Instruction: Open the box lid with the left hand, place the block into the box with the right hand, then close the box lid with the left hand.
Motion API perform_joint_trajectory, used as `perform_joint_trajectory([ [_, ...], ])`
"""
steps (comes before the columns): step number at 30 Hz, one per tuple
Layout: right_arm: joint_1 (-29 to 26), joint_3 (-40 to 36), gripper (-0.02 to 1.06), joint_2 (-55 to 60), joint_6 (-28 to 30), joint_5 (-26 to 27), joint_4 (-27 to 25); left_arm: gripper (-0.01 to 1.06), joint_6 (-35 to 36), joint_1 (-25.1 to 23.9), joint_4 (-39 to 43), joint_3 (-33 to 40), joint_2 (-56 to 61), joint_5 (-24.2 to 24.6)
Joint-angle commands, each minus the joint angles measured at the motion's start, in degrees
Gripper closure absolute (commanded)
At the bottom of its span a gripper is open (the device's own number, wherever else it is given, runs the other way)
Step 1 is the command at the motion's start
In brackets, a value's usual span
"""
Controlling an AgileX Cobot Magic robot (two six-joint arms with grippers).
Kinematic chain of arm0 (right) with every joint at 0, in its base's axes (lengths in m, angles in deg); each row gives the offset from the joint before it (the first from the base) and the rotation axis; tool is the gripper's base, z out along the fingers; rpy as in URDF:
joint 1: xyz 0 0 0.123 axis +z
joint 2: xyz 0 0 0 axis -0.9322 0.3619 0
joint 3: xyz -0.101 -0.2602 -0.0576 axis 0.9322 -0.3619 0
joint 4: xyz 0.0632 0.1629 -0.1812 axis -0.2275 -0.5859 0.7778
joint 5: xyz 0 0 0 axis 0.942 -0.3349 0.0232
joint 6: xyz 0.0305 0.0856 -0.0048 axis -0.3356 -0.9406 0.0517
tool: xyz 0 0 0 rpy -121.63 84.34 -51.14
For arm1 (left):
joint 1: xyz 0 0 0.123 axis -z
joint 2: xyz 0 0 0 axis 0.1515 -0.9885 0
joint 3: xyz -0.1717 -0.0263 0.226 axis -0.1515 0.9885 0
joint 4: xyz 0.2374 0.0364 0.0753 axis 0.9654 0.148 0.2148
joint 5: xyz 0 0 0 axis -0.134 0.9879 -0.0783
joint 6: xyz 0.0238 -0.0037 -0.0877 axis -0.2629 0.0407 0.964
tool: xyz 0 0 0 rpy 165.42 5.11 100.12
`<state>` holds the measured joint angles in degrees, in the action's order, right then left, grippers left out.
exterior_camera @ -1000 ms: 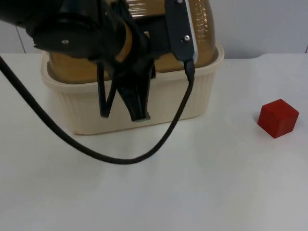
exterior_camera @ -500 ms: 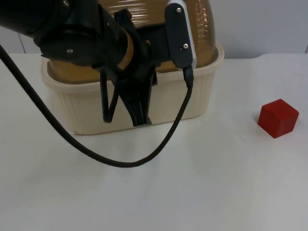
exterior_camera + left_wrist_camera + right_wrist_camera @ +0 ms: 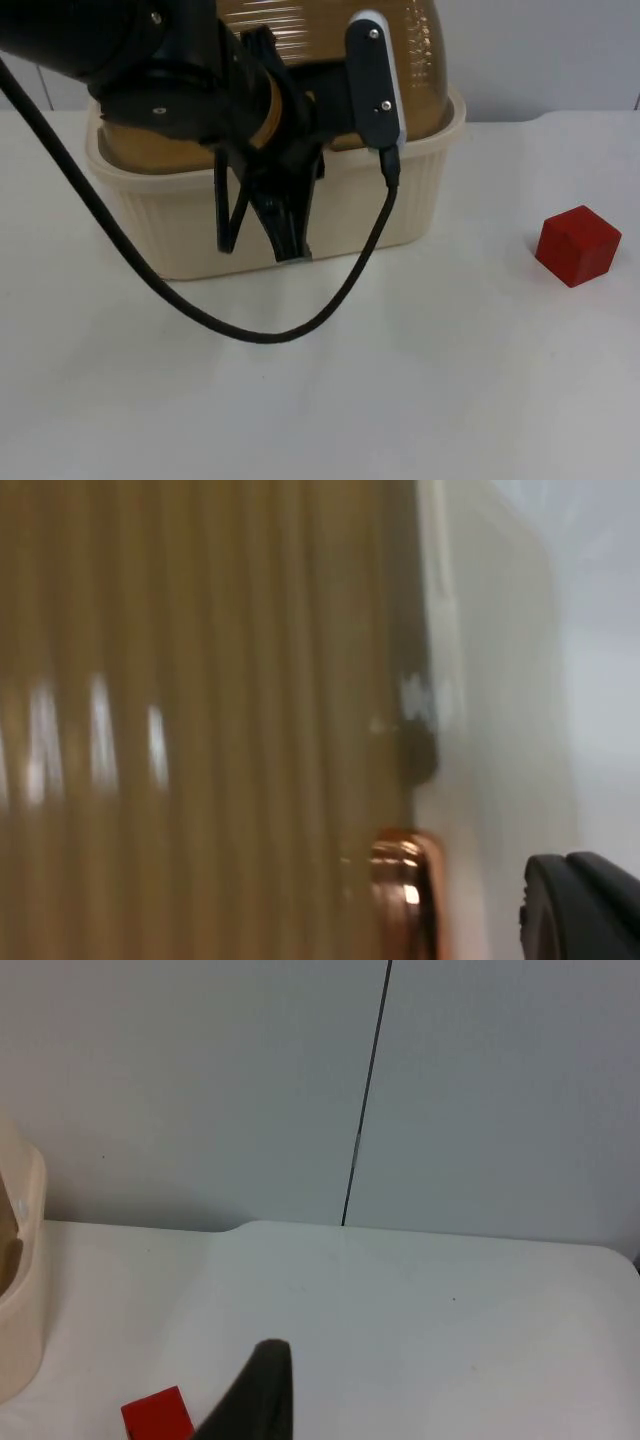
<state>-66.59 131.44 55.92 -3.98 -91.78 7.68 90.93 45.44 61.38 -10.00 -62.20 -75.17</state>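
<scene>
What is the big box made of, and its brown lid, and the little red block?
The box looks like cream plastic: smooth, matte, with fine molded ribs on its wall. The lid seems see-through amber plastic, ribbed, with shiny glints on it. The red block has flat, dull, evenly colored faces; it may be painted wood, foam or plastic, I can't tell which.

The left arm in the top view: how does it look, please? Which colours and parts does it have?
The left arm is black and bulky, with round joint housings and small screws. An amber-coloured ring sits near its wrist. A black plate with a white edge and two screws is fixed beside it. The left gripper has two thin, black, tapering fingers.
</scene>
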Motion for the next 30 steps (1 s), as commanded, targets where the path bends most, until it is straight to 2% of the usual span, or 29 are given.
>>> perform_joint_trajectory([
  [1, -0.3, 0.3, 0.00, -0.1, -0.1, 0.4, 0.3, 1.05, 0.5, -0.2, 0.7, -0.6, 0.0, 0.6],
  [30, -0.3, 0.3, 0.00, -0.1, -0.1, 0.8, 0.3, 1.05, 4.2, -2.8, 2.8, -0.6, 0.0, 1.2],
])
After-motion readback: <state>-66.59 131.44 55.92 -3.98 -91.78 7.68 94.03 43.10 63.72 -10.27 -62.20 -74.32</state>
